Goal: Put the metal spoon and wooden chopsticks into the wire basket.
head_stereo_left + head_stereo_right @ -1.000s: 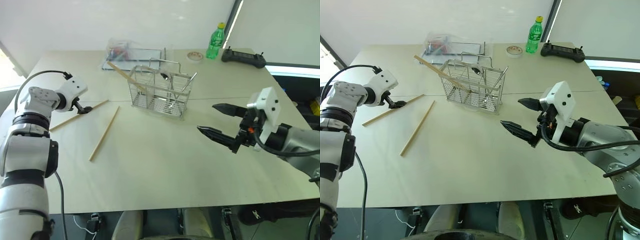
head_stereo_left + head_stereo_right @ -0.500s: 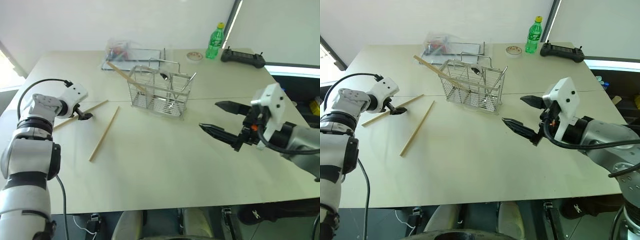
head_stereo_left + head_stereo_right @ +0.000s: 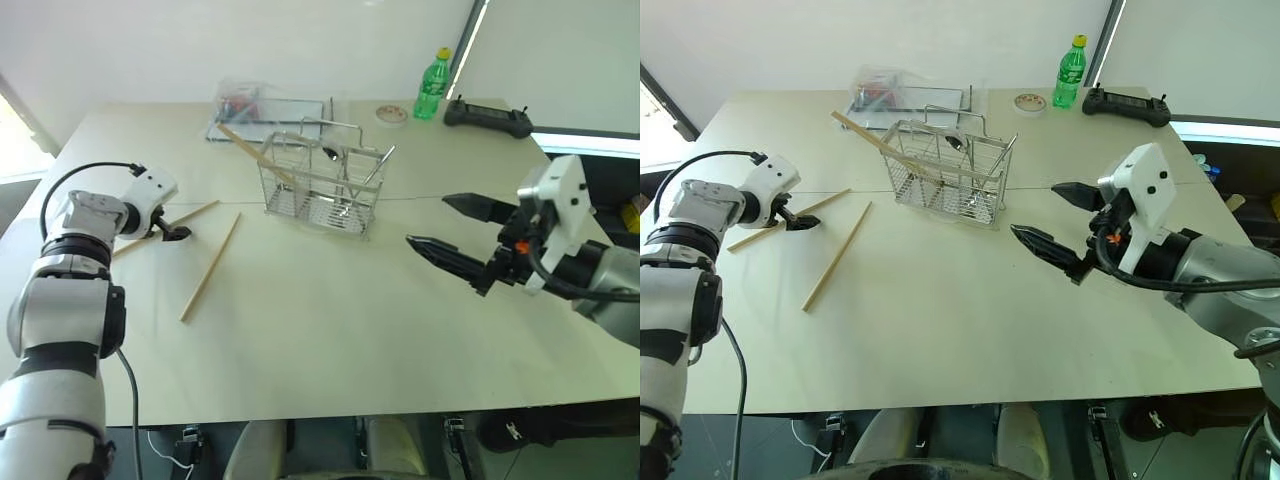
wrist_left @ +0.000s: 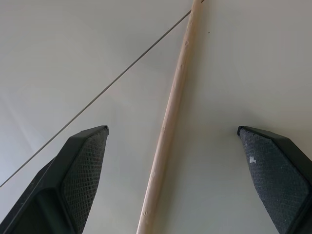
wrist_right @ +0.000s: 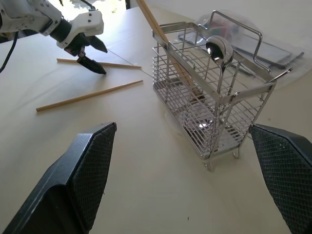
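pale desk (image 3: 320,330) seen from above, with a silver wire basket (image 3: 325,188) standing upright near its middle, toward the far side. inside the basket, a metal spoon (image 3: 329,155) standing bowl-up in one compartment, and two wooden chopsticks side by side leaning out over the basket's left end, tips pointing up and away. two more wooden chopsticks lying flat on the desk to the left of the basket, well apart from it: one (image 3: 210,266) angled toward the near edge, the other (image 3: 190,212) farther left, partly hidden behind the left hand. left hand (image 3: 172,233) low over that far-left chopstick, black fingers spread apart, nothing held; in the left wrist view, the chopstick (image 4: 170,117) running between the two spread fingers (image 4: 83,165), touching neither. right hand (image 3: 462,238) raised over the desk to the right of the basket, well clear of it, pointing roughly toward it, fingers wide apart and empty. at the far edge of the desk, a clear plastic tray (image 3: 262,108) behind the basket, a green bottle (image 3: 431,84) with a yellow cap, a small roll of tape (image 3: 391,113) beside it, and a black controller (image 3: 487,115) to the right.
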Tool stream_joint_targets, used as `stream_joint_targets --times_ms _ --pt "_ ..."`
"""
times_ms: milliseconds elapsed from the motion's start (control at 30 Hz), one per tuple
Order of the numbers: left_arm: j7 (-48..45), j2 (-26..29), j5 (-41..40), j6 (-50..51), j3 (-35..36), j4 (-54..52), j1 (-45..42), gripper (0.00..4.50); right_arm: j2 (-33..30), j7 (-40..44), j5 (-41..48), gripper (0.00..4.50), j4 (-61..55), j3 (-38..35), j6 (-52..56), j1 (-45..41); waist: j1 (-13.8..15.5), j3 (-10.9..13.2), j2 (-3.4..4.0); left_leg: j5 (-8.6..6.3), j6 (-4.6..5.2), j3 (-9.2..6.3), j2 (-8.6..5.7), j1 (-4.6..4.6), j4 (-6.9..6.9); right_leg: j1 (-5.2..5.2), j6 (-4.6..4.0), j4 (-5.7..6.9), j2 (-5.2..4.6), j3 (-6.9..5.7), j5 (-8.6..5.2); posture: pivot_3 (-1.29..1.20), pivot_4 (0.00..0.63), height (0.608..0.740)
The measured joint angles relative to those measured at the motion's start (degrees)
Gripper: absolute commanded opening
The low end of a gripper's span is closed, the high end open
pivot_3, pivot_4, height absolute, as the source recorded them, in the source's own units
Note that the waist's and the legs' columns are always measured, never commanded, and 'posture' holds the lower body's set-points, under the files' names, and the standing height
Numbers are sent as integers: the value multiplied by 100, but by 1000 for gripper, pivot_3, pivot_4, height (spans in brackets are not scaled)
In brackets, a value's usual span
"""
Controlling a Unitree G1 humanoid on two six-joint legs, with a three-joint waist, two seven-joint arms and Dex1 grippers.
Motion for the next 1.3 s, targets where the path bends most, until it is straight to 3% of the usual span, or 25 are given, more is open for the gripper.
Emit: stream_joint_targets --times_ms 67,133,1000,1100,1233,1300 --pt "-17 -29 7 49 6 -11 0 3729 -2 -42 27 4500 21 0 0 -20 1 -4 3 0 0 0 -1 0 0 1 0 0 0 0 0 0 150 725" --pt "-24 -89 7 71 12 -10 0 2770 -2 -88 35 4500 39 0 0 -20 4 -4 2 0 0 -1 -1 1 2 1 1 2 0 0 0 0 150 725" --pt "772 -241 105 72 17 -36 68 2770 -56 -282 225 4500 93 -62 0 87 -6 -16 14 0 0 0 1 9 1 5 0 4 1 0 2 0 150 725" --pt "788 -266 98 88 45 -49 93 2002 -122 -312 261 4500 96 -157 0 89 -7 -18 17 0 0 0 2 14 1 8 0 4 1 0 2 0 150 725" --pt "768 -328 85 92 95 -46 128 15 -143 -350 308 4500 100 -175 0 88 -10 -19 16 0 0 0 3 14 1 8 0 3 1 0 2 0 150 725" --pt "776 -320 85 118 117 -42 128 15 -143 -360 313 4500 103 -175 0 88 -10 -19 16 0 1 1 3 13 -1 8 0 2 1 0 2 0 150 725"
